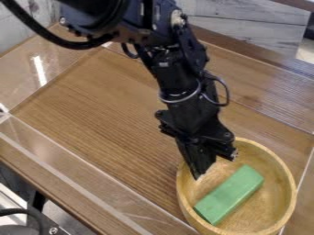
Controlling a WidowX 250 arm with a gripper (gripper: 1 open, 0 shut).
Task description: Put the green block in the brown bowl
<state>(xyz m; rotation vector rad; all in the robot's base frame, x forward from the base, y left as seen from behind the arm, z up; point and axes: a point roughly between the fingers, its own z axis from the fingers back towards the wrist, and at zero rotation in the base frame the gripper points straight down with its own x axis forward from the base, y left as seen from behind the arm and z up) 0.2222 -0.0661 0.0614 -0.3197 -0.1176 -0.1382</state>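
Observation:
The green block (pixel 229 195) lies flat inside the brown bowl (pixel 285 167), slanting from lower left to upper right. The bowl sits at the table's lower right. My gripper (pixel 200 169) hangs over the bowl's left rim, just up and left of the block and apart from it. Its fingers are open with nothing between them. The black arm reaches down from the upper left.
The wooden table (pixel 98 101) is ringed by a low clear plastic wall (pixel 73 161) along its left and front sides. A pale surface lies behind the table at the upper right.

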